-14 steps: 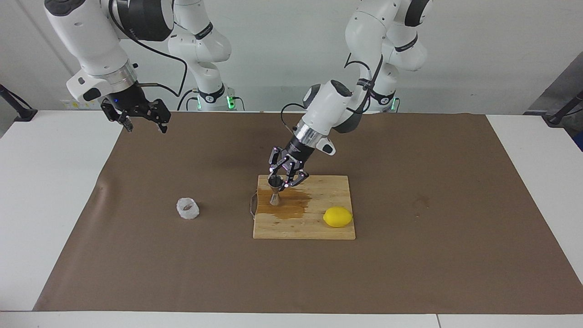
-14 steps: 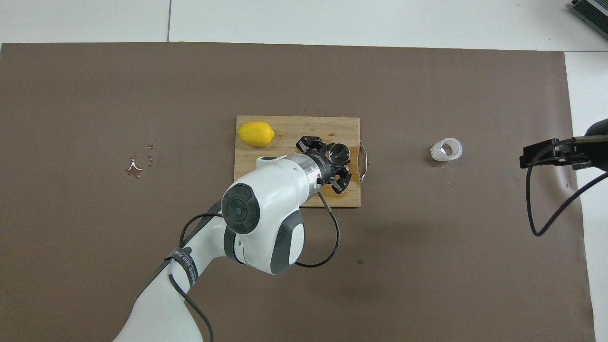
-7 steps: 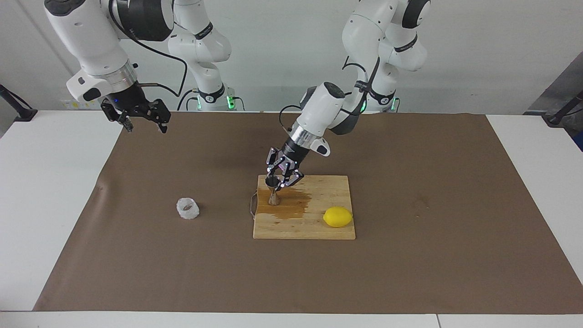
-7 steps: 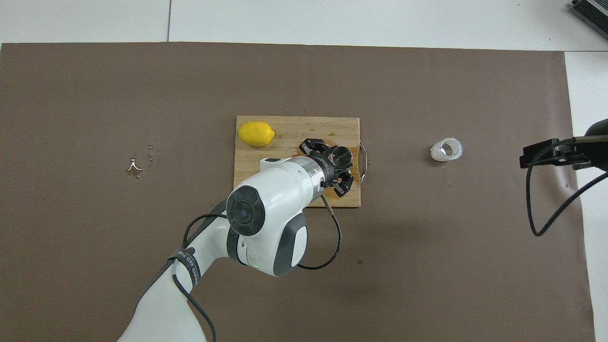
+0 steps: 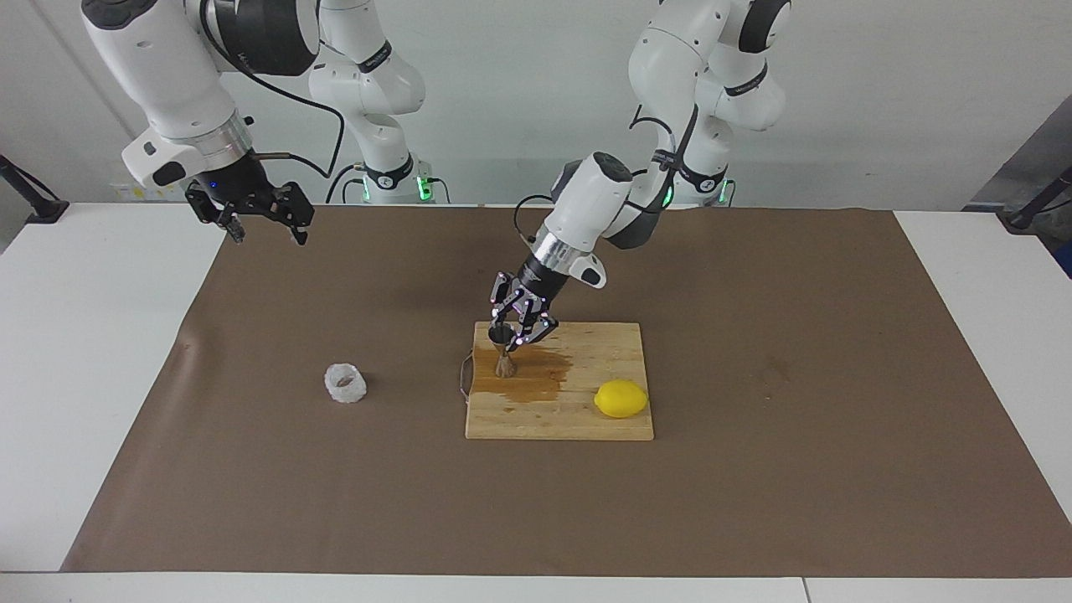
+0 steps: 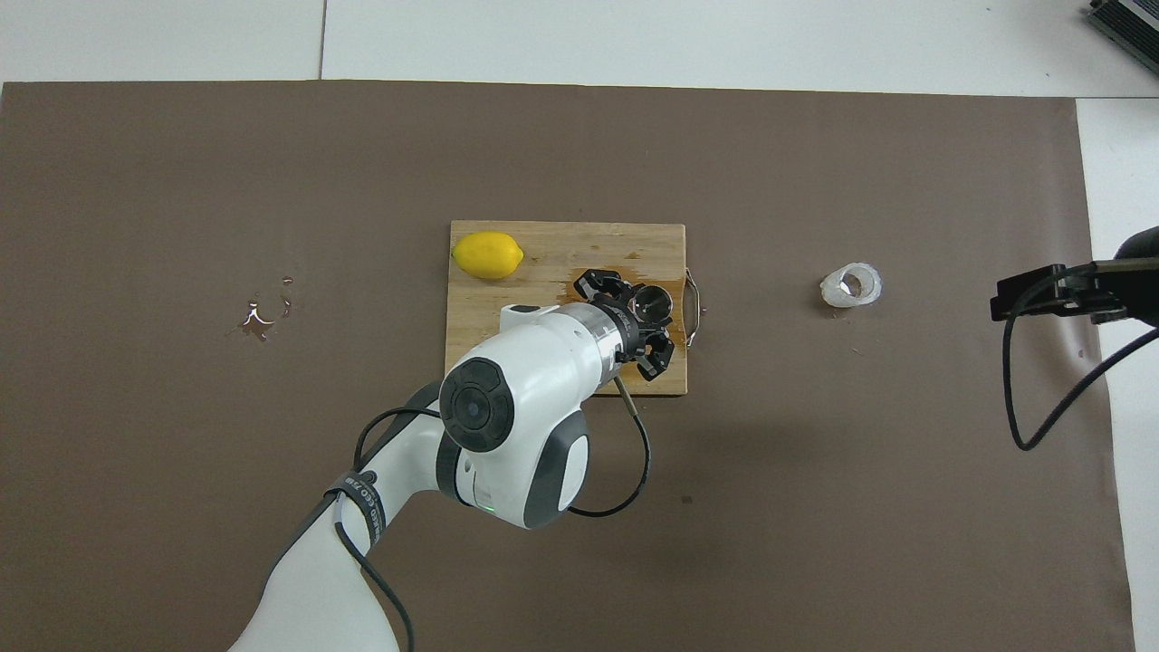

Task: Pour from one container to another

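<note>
The steel jigger stands upright on the wooden cutting board, at its corner nearest the right arm's end, on a wet dark patch. It also shows in the overhead view. My left gripper is tilted, with its fingers closed on either side of the jigger's top rim, in the overhead view too. The whitish crinkled cup sits alone on the brown mat, toward the right arm's end. My right gripper is open and empty, and waits raised over the mat's edge.
A lemon lies on the board's corner farthest from the robots, toward the left arm's end. The board has a wire handle beside the jigger. A small spill marks the mat toward the left arm's end.
My left gripper has stayed at the jigger, which stays standing. The cup, the lemon and the right arm have not moved.
</note>
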`<control>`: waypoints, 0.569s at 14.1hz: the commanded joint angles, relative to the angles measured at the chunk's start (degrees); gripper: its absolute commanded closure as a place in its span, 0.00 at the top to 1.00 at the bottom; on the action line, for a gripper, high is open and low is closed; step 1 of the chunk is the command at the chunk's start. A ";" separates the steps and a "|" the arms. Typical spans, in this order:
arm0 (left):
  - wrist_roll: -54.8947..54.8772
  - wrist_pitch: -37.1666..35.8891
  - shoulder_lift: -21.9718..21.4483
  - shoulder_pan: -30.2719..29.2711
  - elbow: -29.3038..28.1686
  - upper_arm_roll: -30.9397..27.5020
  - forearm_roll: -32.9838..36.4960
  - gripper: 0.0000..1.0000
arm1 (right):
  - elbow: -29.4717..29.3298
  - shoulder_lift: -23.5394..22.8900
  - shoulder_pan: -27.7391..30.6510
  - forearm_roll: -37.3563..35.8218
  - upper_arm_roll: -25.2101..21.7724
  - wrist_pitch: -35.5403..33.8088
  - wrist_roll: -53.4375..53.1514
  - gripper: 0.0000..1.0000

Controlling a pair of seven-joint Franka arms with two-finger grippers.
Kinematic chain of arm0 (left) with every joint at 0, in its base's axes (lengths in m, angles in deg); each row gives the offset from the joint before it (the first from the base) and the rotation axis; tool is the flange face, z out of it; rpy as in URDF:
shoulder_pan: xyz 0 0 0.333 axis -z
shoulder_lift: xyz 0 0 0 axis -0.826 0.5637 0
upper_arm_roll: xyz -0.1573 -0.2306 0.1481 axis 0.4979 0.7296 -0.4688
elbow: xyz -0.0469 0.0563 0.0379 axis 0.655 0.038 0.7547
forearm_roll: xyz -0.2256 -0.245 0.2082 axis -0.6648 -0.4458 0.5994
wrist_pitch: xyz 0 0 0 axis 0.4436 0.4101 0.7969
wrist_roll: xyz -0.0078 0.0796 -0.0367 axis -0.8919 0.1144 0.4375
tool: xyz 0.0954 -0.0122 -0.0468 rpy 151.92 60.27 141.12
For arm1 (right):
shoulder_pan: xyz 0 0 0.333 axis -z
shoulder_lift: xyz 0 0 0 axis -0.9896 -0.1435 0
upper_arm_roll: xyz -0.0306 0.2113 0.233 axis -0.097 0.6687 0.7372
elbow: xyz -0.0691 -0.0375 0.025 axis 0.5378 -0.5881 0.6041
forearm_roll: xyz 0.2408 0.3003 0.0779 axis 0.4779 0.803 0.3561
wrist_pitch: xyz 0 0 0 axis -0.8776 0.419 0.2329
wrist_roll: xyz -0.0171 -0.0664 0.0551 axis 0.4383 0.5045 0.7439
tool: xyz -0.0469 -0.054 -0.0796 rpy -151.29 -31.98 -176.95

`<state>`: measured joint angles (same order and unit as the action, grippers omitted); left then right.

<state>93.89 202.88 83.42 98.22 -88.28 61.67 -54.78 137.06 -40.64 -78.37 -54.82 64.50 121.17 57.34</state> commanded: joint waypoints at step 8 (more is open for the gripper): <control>1.04 0.84 0.06 0.63 -0.83 -0.87 1.55 0.74 | 0.49 0.94 0.75 1.25 0.30 -0.64 1.15 1.00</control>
<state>93.89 202.91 83.46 98.22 -88.46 61.55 -54.61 137.06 -40.64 -78.37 -54.82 64.50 121.17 57.34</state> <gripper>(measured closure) 0.300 0.000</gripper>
